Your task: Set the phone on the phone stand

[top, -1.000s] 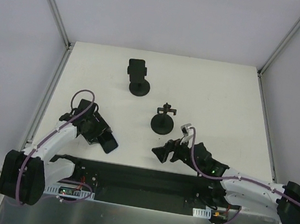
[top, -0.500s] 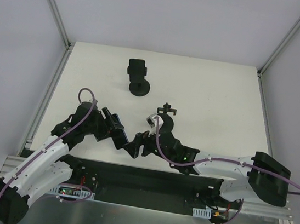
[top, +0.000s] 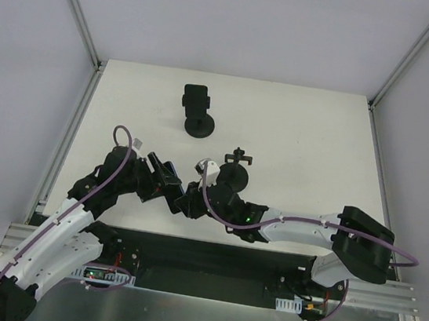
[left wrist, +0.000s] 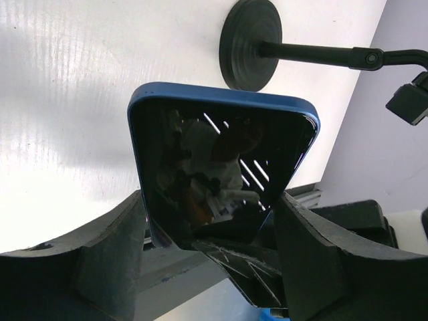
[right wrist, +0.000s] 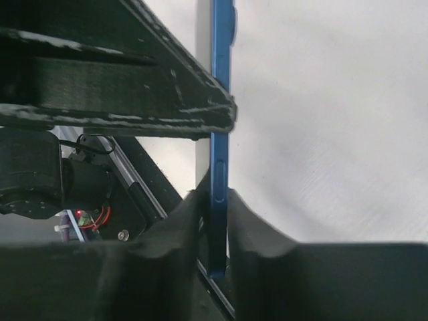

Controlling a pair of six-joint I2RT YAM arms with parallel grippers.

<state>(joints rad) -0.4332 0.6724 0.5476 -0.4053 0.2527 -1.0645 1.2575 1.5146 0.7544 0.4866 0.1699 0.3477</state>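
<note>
The phone (left wrist: pixel 221 154) has a blue rim and a dark screen; it hangs above the table's near edge in the top view (top: pixel 168 176). My left gripper (left wrist: pixel 212 207) is shut on its two long sides. My right gripper (right wrist: pixel 217 200) has come in from the right (top: pixel 185 202); its fingers (right wrist: pixel 257 234) press the phone's faces, seen edge-on as a blue strip (right wrist: pixel 219 160). The bare black phone stand (top: pixel 233 176) is just right of both grippers, its round base (left wrist: pixel 251 43) and stem showing beyond the phone.
A second black stand (top: pixel 199 125) at the back of the table carries a dark phone (top: pixel 196 98). Metal rails (top: pixel 67 141) run along the table's sides. The black base plate (top: pixel 209 259) lies right below the grippers.
My right arm swung left to the phone and its jaws closed onto it. The left arm raised the phone and carried it to the right toward the middle.
</note>
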